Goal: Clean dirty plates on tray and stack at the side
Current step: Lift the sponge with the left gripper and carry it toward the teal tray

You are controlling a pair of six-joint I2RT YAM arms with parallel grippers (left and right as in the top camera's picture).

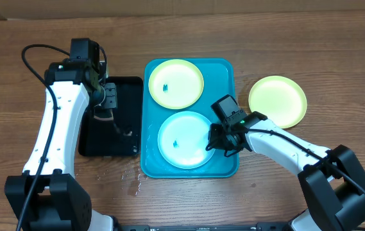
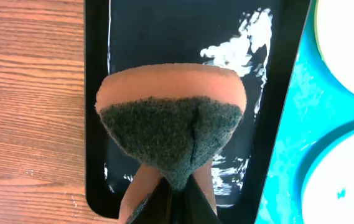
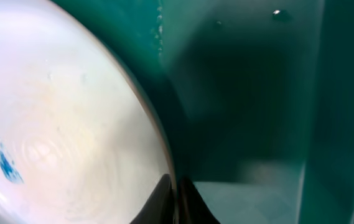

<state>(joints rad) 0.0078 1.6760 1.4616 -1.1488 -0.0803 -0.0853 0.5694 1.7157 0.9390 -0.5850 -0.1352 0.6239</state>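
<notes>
Cyan plate (image 1: pixel 181 138) lies in the tray (image 1: pixel 224 69), its right rim pinched by the right gripper (image 3: pixel 177 194); left gripper (image 2: pixel 172 190) clamps a sponge (image 2: pixel 172 118).

Suds-streaked black tray (image 2: pixel 164 31) on wooden table (image 2: pixel 27 93); orange sponge (image 2: pixel 170 112) above it.

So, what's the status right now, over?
Left gripper shut on sponge, over black tray. Right gripper shut on rim of cyan plate, in blue tray. Nothing blocking.
</notes>
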